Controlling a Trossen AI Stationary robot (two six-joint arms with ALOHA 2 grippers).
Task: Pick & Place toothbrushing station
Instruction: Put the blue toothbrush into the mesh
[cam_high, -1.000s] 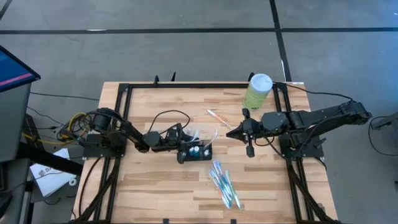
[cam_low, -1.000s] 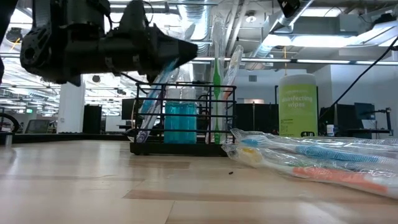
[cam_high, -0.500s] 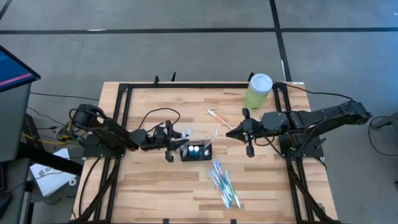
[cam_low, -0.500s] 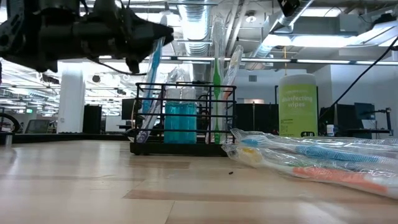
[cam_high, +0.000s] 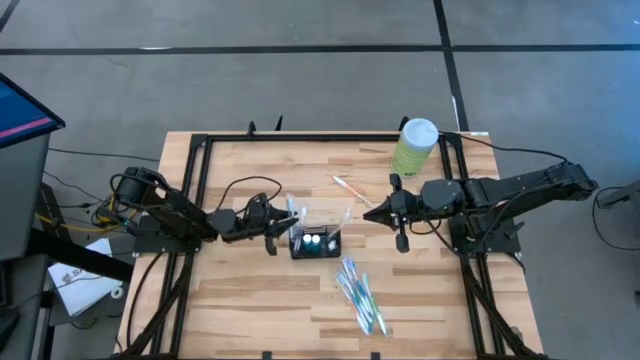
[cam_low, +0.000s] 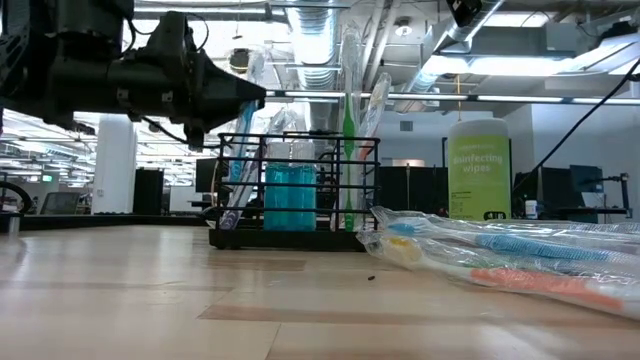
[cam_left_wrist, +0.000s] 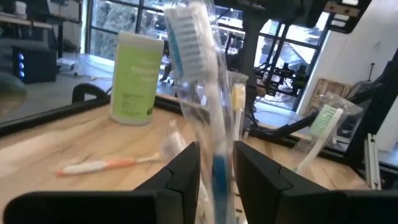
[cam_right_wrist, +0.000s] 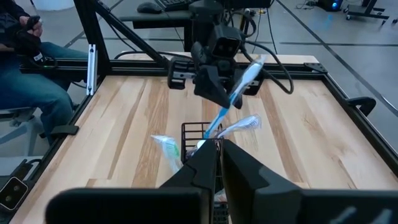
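Observation:
The toothbrushing station (cam_high: 315, 243) is a low black wire holder (cam_low: 295, 190) standing mid-table with a green toothbrush (cam_low: 348, 150) and blue items in it. My left gripper (cam_high: 278, 228) sits just left of it, level, shut on a blue toothbrush in a clear wrapper (cam_right_wrist: 239, 87). The brush's lower end (cam_low: 225, 210) stands in the holder's left compartment. My right gripper (cam_high: 370, 212) hangs shut above the table, right of the holder, holding nothing. My left gripper (cam_left_wrist: 216, 162) pinches the wrapped blue toothbrush between its two fingers at the handle (cam_left_wrist: 216, 149), below the bristle head (cam_left_wrist: 186, 37). The fingers come level from the table's left and lie across the brush. The brush stands tilted, its head above the fingers and its lower end in the holder.
A pile of wrapped toothbrushes (cam_high: 360, 295) lies near the front right of the holder. A single orange toothbrush (cam_high: 350, 187) lies behind it. A pale-green canister (cam_high: 415, 145) stands at the far right. A seated person (cam_right_wrist: 31, 68) shows beyond the table's edge.
My left gripper has drawn back from the holder toward the table's left edge, staying level. The blue toothbrush's upper part has gone with it, while its lower end has stayed in the holder.

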